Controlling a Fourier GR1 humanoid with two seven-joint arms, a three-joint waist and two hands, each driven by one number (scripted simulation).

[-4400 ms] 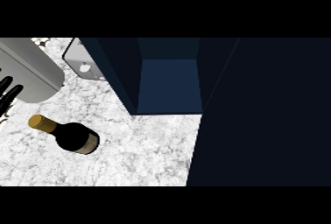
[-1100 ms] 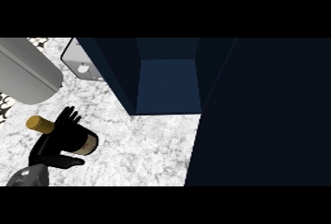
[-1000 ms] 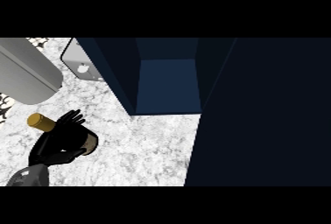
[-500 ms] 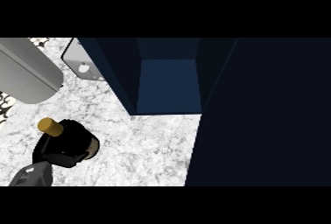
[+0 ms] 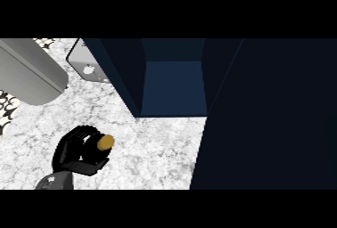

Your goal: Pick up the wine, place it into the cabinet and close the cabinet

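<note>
The wine bottle's gold cap (image 5: 105, 142) faces up at me; its dark body is mostly hidden inside my right hand (image 5: 74, 153). That hand is at the lower left over the marble counter (image 5: 154, 151), with its fingers and thumb curled round the bottle, which leans to the right. The dark blue cabinet (image 5: 174, 87) is open up and to the right of the bottle, showing its lighter blue inside. A large dark panel (image 5: 270, 116), apparently its door, fills the right side. A grey rounded object stands on the counter at the upper left.
A flat silver metal object (image 5: 89, 67) stands at the back, just left of the cabinet's left wall. Bare marble lies between the bottle and the cabinet opening.
The bottle stood upright on the counter. My right hand came in from below, closed round it and tipped it, so its cap now leans to the right.
</note>
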